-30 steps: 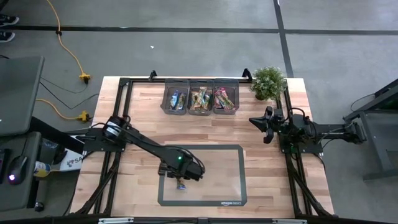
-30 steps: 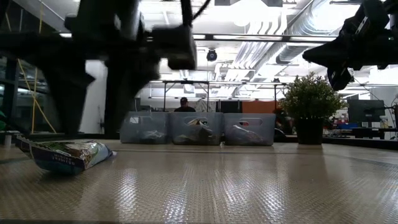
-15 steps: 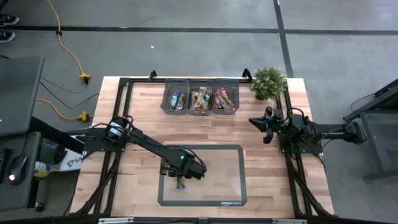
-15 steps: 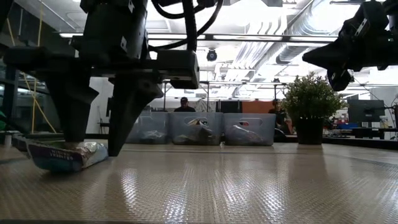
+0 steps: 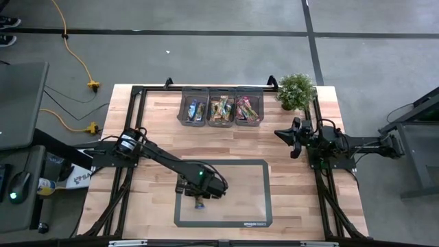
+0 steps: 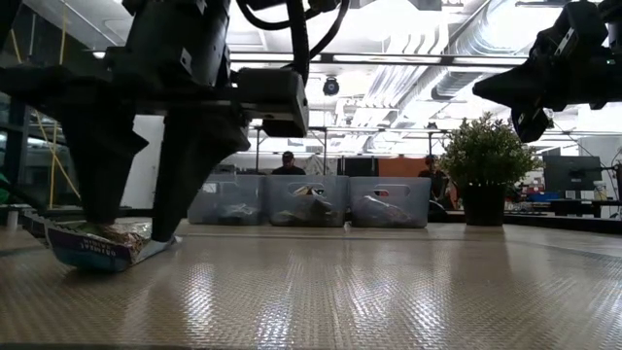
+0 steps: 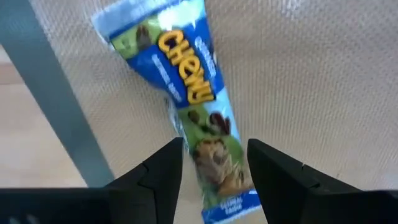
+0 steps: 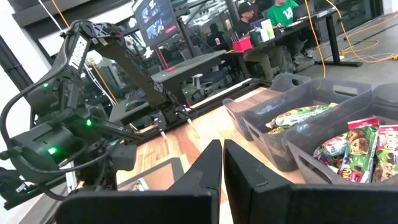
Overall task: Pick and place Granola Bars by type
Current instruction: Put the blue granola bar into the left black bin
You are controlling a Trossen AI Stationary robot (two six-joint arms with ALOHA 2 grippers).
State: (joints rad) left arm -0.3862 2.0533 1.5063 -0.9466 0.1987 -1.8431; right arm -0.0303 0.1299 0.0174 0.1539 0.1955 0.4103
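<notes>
**Left gripper astride a blue bar on the mat; right arm waiting**

Left fingers [image 7: 165, 171]: spread, one on each side of the blue bar [image 7: 193, 106], straddling its lower end. In the left wrist view a narrow gap shows between each finger and the wrapper, so the bar appears not yet pinched, though contact cannot be ruled out.

Left gripper [image 5: 199, 198]: low over the grey mat [image 5: 257, 195], at the mat's left part, about midway between its front and back edges. In the low view its fingers reach down to the bar [image 6: 97, 245], which lies flat on the mat's woven surface.

Blue bar: wrapper blue and green with yellow lettering, lying slantwise, its far end close to the mat's grey border.

Bins: three grey bins [image 5: 221, 106] side by side at the table's far edge. The left one holds blue bars [image 5: 195, 110], the middle one green and tan bars [image 5: 220, 110], the right one pink bars [image 5: 245, 109].

Right gripper [image 5: 295, 138]: raised at the table's right side, beside the potted plant [image 5: 295, 90], well apart from the mat. Its fingers are pressed nearly together, as the right wrist view shows.

Background: people sit at desks in the room beyond the table.
</notes>
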